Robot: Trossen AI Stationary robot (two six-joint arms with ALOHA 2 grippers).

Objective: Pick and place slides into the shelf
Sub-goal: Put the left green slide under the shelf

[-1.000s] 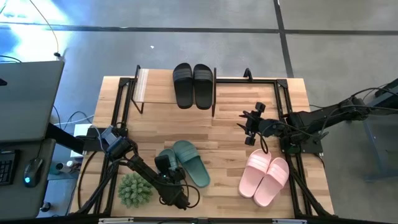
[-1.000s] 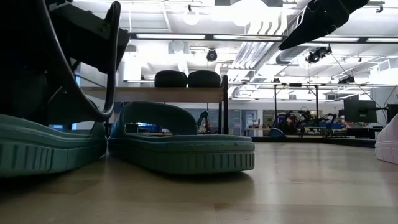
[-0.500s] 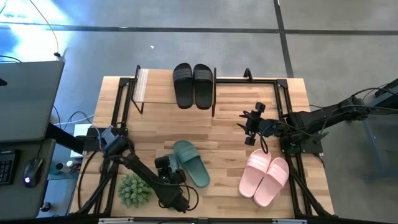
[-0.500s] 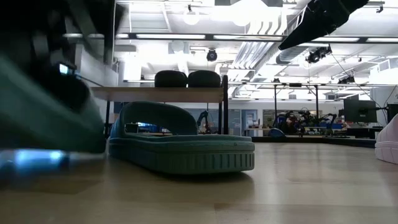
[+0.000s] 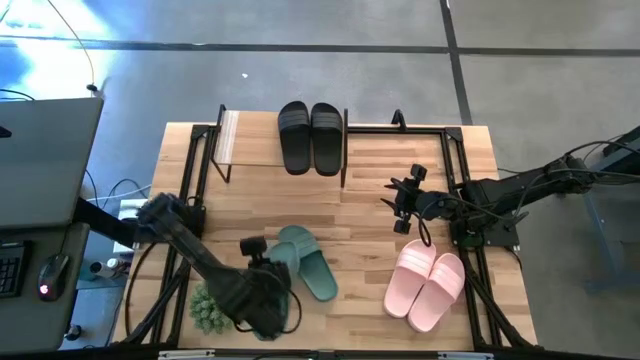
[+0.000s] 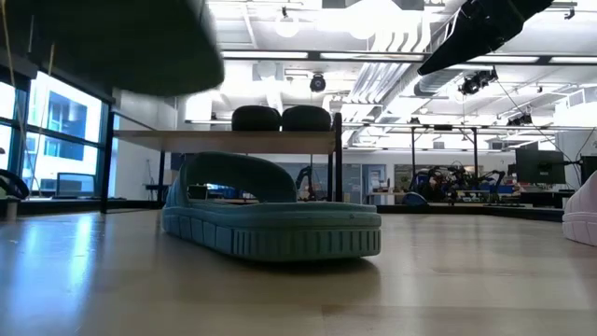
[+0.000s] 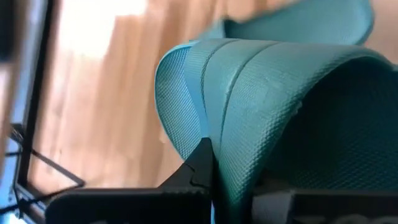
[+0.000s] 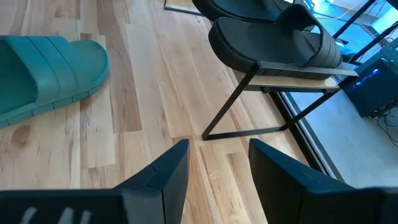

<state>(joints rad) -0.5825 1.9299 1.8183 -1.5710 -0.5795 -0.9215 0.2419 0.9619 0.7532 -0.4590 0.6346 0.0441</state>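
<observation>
My left gripper (image 5: 266, 262) is shut on one dark green slide (image 7: 280, 93) and holds it above the table's near left part. The low view shows that slide's sole (image 6: 121, 47) high up. The other green slide (image 5: 312, 265) lies flat on its sole beside it. A black pair (image 5: 310, 138) rests on the top board of the shelf (image 5: 240, 148) at the far edge. The pink pair (image 5: 430, 285) lies at the near right. My right gripper (image 5: 402, 205) hangs open in the air, right of centre, with nothing between its fingers. My left gripper pinches the green slide's wide strap at its edge (image 7: 214, 124). One dark finger (image 7: 200, 163) shows on the strap's outer face; the strap hides the other. The slide is lifted clear of the table.
A spiky green plant ball (image 5: 213, 308) sits at the near left, close under my left arm. Black frame rails (image 5: 470, 250) run along the table's sides. Bare wood lies between the shelf and the slides (image 5: 350, 215).
My left gripper has shut on the strap of the left green slide and gone up with it. That slide was flat on the table and is now lifted clear; the other green slide has stayed in place.
</observation>
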